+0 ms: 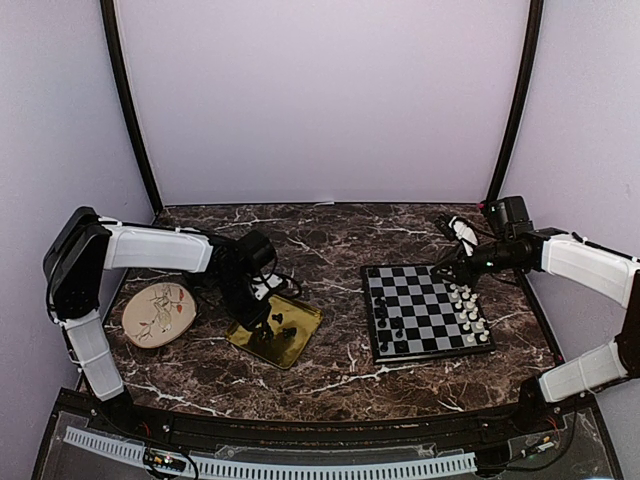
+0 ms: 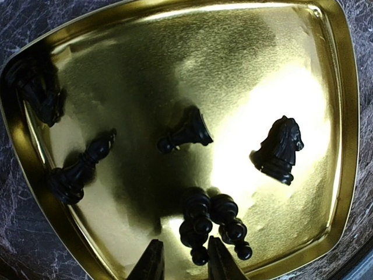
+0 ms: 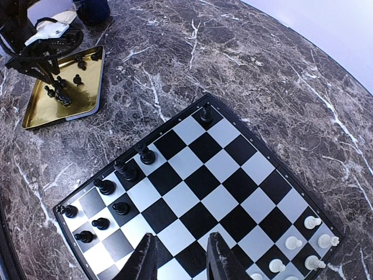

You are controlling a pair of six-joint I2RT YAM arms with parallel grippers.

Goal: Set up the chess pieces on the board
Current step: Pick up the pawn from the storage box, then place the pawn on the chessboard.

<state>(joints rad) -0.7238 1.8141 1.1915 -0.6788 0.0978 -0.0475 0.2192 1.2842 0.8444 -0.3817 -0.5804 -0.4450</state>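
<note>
L gripper (image 2: 185, 265), bottom of frame, a bit open round a black pawn (image 2: 199, 254) in tray (image 2: 145, 81). R gripper (image 3: 179, 262) a bit open, empty, over board (image 3: 221, 198). Knight (image 2: 280, 150) clear only in L wrist view.

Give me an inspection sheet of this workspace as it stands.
Surface: dark marble table, white-veined.
Job's things: board flat; black pieces along one side, white pieces along the opposite; loose black pieces in the gold tray.
Clutter: floral plate beside the tray.
Grippers: left gripper open, low over the tray, straddling a lying black piece; right gripper open, empty, above the board.
Cables: wiring along both arms; cable track at the near edge.
Surroundings: lilac walls, black corner poles.
</note>
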